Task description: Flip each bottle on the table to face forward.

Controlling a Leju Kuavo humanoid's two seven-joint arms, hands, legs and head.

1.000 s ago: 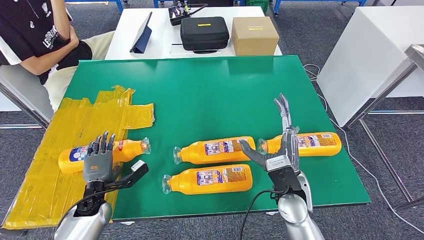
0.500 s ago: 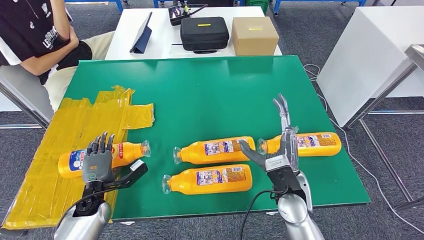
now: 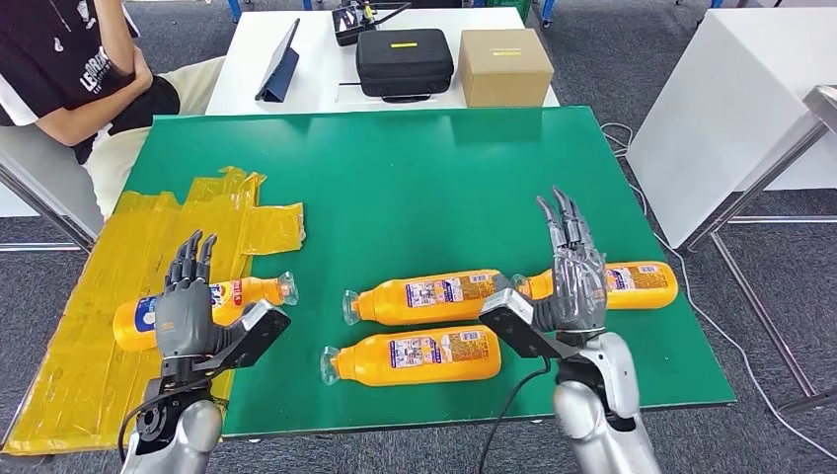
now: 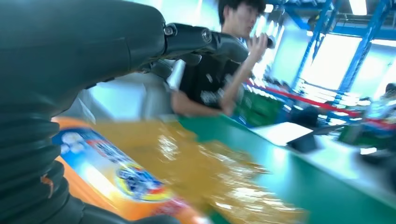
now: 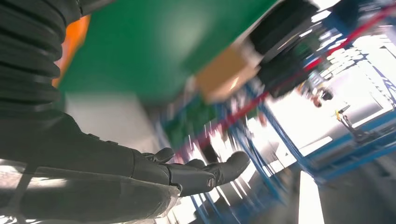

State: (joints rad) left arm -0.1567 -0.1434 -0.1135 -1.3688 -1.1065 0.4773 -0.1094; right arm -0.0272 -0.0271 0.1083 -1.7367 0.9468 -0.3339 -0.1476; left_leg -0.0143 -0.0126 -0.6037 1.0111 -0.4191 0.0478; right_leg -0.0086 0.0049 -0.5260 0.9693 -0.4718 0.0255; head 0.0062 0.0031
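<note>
Head view: both empty, spread hands, left hand (image 3: pixel 186 314) and right hand (image 3: pixel 570 284), have risen since earlier.

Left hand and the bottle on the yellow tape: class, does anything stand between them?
Nothing visible does. The left hand hovers open right over that bottle, which lies alone on the tape, apart from the other bottles.

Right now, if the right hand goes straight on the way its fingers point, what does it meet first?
Probably nothing: the right hand hangs over the rightmost bottle, fingers pointing across bare green table. Height is unclear.
</note>
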